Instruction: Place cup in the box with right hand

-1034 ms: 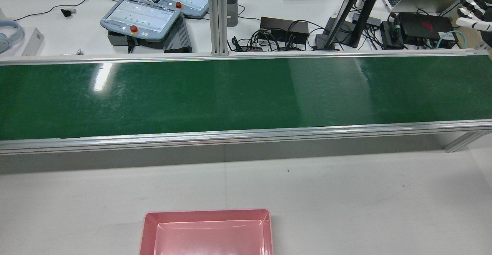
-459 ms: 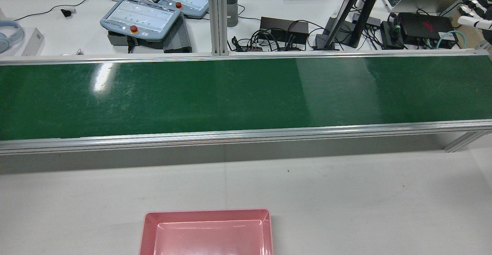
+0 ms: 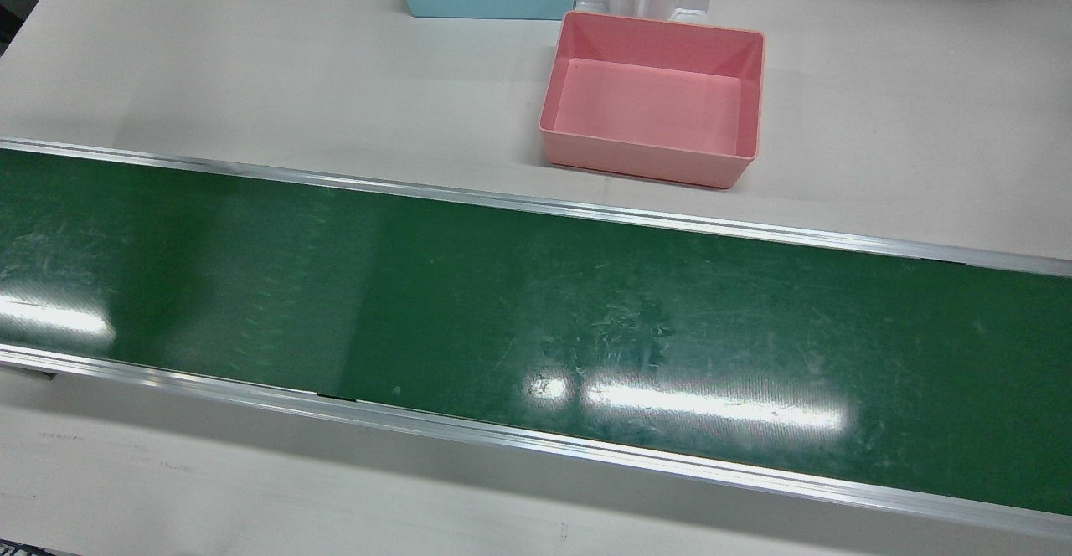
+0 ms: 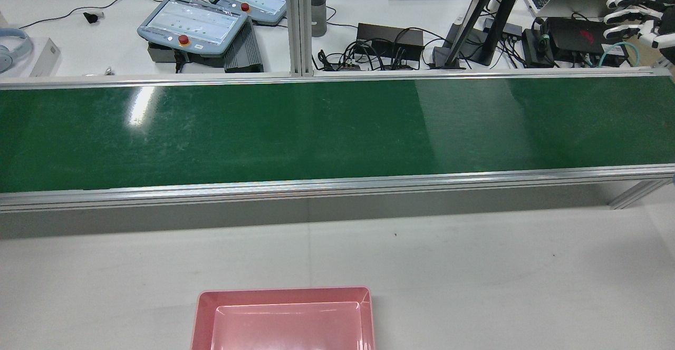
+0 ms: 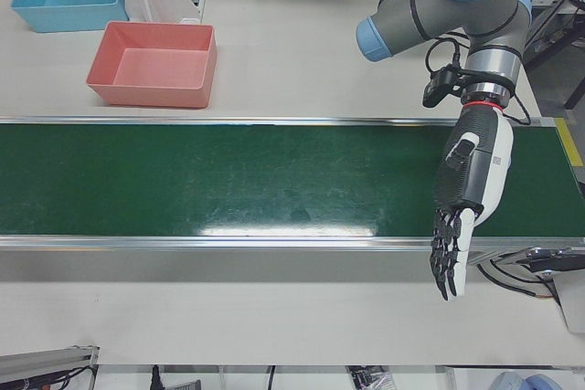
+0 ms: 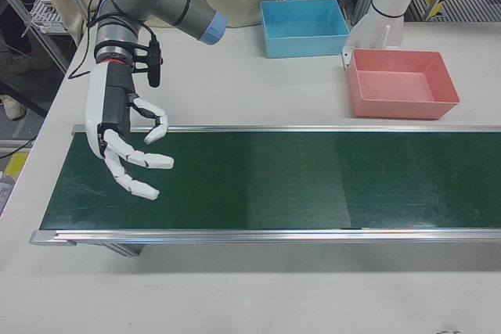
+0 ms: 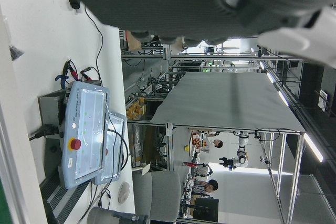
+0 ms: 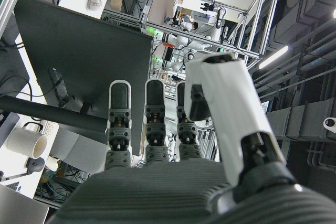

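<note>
No cup on the belt: the long green conveyor belt (image 3: 536, 305) is bare end to end, so I can't give the cup's direction or its long axis relative to my hands. My guess is it has yet to arrive on the belt.

My right hand (image 6: 125, 142), white with dark joints, hangs over the belt's end on my right side, fingers spread, holding nothing. It also shows at the right edge of the rear view (image 4: 635, 12), partly cut off. The pink rectangular plastic box (image 6: 401, 82) sits empty on the white desk (image 3: 879, 95) on my side of the belt, well apart from that hand, toward the middle. A light blue plastic box (image 6: 305, 26) sits beside it, nearer my right arm.

My left hand (image 5: 462, 216) hangs off the belt's other end, fingers nearly level, empty.

Both hand views only show the lab background, with a white mug on the desk in the right one.
</note>
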